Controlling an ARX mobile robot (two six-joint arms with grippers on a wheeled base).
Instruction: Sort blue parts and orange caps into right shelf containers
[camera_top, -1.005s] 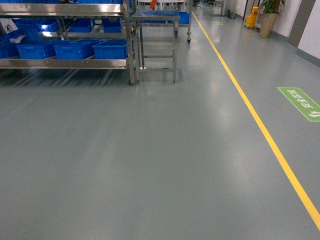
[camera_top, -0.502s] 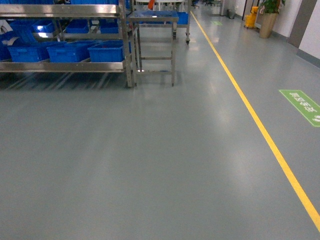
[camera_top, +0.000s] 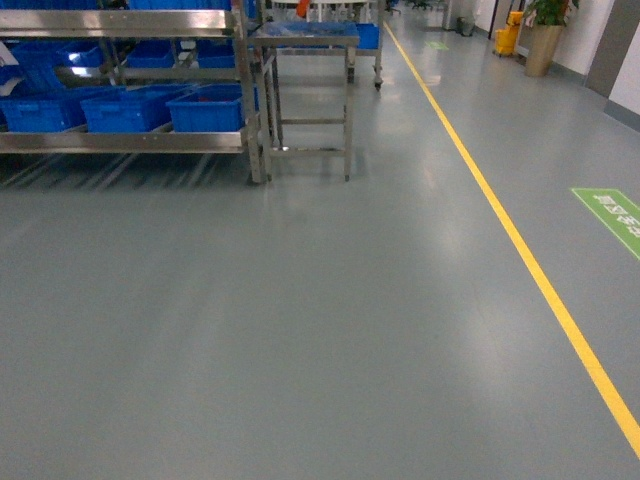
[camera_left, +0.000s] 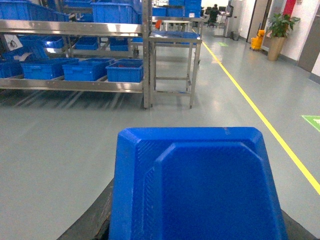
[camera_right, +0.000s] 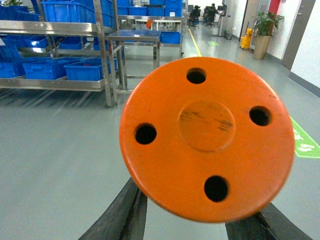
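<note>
An orange cap (camera_right: 206, 137), round and pierced by four holes, fills the right wrist view, carried by the right gripper (camera_right: 197, 220), whose dark fingers (camera_right: 120, 212) close against its lower edge at 7 and 5 o'clock. A blue part (camera_left: 197, 185), a moulded plastic piece with chamfered corners, fills the lower left wrist view, clamped in the left gripper (camera_left: 195, 232), dark fingers (camera_left: 90, 225) showing at either side. Beyond both loads, at about 11 o'clock, a steel shelf rack (camera_top: 125, 140) carries blue bins (camera_top: 205, 108), with a small steel table (camera_top: 305, 40) just beside it. A yellow floor line (camera_top: 520, 250) runs from 12 toward 4 o'clock across the grey floor (camera_top: 300, 330), a green floor marking (camera_top: 612, 215) at 3 o'clock
</note>
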